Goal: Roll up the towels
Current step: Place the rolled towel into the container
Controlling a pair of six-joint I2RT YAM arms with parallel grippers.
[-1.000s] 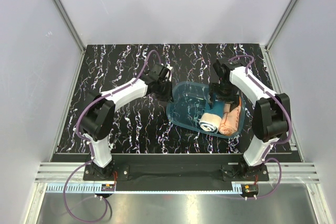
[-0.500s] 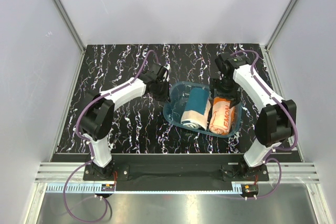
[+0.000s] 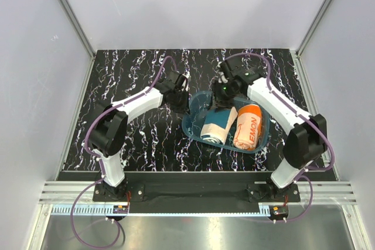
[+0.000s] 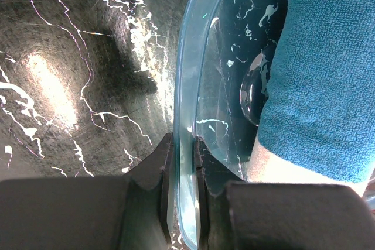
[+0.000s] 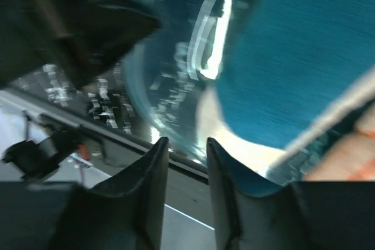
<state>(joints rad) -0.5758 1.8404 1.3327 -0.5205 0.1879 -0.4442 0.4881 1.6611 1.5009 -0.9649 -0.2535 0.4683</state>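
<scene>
The left arm (image 3: 140, 102) and right arm (image 3: 275, 101) look alike: white rounded shells over the long links, bulky matt-black housings at the joints, and black bases (image 3: 111, 189) at the near edge of the surface. A thin purple cable (image 3: 71, 218) runs along each arm and trails from its base to a small box with a red-orange mark (image 3: 121, 207). The left fingers (image 4: 146, 203) and right fingers (image 5: 143, 203) are plain black, broad at the root and narrowing toward flat tips.

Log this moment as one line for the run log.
left hand: clamped on tray rim | right hand: empty, near teal towel | orange towel: rolled, beside teal towel in tray
</scene>
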